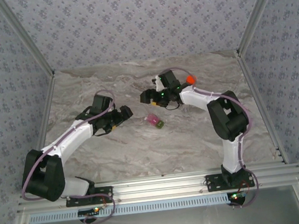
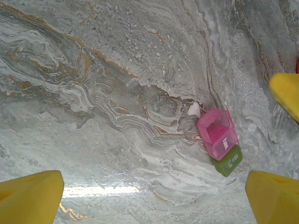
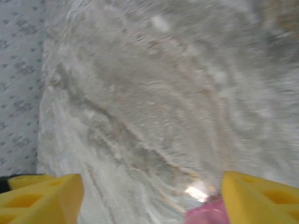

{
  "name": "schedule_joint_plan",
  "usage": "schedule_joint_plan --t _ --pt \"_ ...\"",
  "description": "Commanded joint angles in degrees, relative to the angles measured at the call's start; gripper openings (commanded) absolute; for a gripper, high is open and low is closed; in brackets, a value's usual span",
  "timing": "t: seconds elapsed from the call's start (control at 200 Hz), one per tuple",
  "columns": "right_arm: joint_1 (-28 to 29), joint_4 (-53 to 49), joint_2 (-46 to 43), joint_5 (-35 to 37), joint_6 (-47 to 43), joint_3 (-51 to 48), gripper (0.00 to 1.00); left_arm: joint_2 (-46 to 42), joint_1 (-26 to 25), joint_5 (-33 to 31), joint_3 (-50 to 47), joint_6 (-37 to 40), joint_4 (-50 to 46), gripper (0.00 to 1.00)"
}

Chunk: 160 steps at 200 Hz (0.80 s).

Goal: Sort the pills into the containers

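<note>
Left claw (image 1: 127, 112) is fully open and holds nothing. It hangs low over the marble surface (image 1: 117, 158), just left of the containers (image 1: 155, 121), and its wrist camera looks straight at them. I judge it is parked there to be ready to steady them, or to leave room for the other arm.

Right claw (image 1: 143, 96) hangs a little beyond the containers, apart from them and pointing left. In its blurred wrist view the two yellow fingers (image 3: 42, 196) are clearly apart, with bare surface between them. A pink corner shows at the bottom edge, just beside one finger but well away from the other, so I judge this claw holds nothing.

An orange thing (image 1: 190, 79) is behind the right arm, well away from the work. I cannot tell what it is.

The containers lie near the middle of the surface as a joined pair, pink (image 2: 216, 133) and green (image 2: 227, 161), tilted to the edges.

One white pill (image 2: 194, 110) lies on the surface at the outer corner of the pink one. It is outside, so sorting is not yet done.
</note>
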Motion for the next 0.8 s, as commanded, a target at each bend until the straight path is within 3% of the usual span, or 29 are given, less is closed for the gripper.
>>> schedule_joint_plan --t 0.0,0.14,0.375,0.794 --pt "-1.5 -9.0 1.1 3.4 -3.2 0.9 0.63 0.5 0.2 -0.5 2.7 1.2 -1.4 1.00" --pt "-1.8 -9.7 3.2 3.6 -3.6 0.8 0.32 1.2 0.2 -0.4 4.2 1.2 -1.5 1.00" --pt "-0.4 -9.0 6.6 2.4 -3.1 0.7 0.09 1.1 0.2 -0.5 5.7 1.4 -2.1 1.00" --pt "4.0 -7.4 6.5 0.3 -3.7 -2.1 0.07 1.2 0.2 -0.6 6.3 1.4 -2.2 1.00"
